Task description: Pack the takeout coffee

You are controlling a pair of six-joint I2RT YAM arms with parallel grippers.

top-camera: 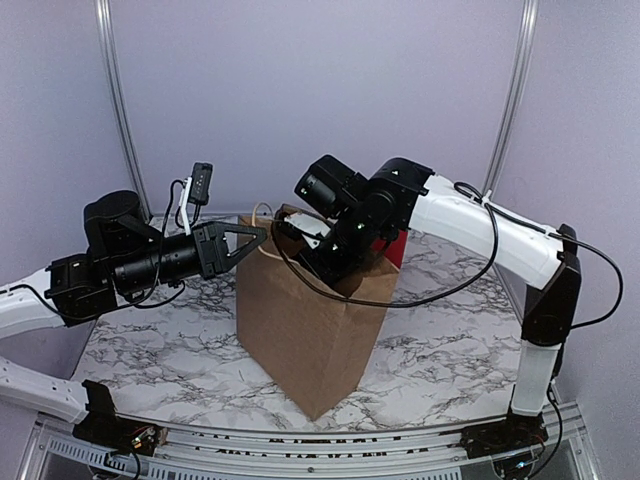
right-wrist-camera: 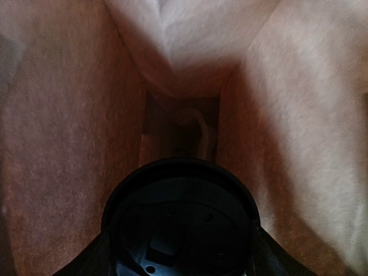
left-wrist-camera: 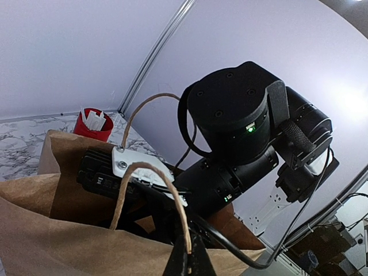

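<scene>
from above, the tall brown paper bag (top-camera: 310,330) stands upright on the white marble-patterned table (top-camera: 450,340). the left gripper (top-camera: 262,236) is pinched shut at the bag's upper left rim, while the black-and-white right arm (top-camera: 450,215) plunges wrist-first into the open mouth. the cup is hidden from here, and a red cup (top-camera: 397,250) peeks out behind that arm. over to the left wrist view: the fingertips are clamped tight on a loop of tan paper-twine handle (left-wrist-camera: 146,172), holding the mouth up, and the right arm fills the opening. now the right wrist view, down inside the bag: there's the takeout coffee (right-wrist-camera: 178,224), a small black paper cup of which only the round black plastic lid shows, hanging between the brown walls above the dim bottom. the right gripper (right-wrist-camera: 178,247) has its jaws set wide around it, dark fingers (right-wrist-camera: 89,265) hugging either side, and that looks like a grip on the cup. handling call: light if empty, heavier and sloshy if full, and i can't tell which. the paper walls are soft and would crush under a hard squeeze, and the lid could pop. so hold it around the body just under the rim, upright, with gentle pressure.
</scene>
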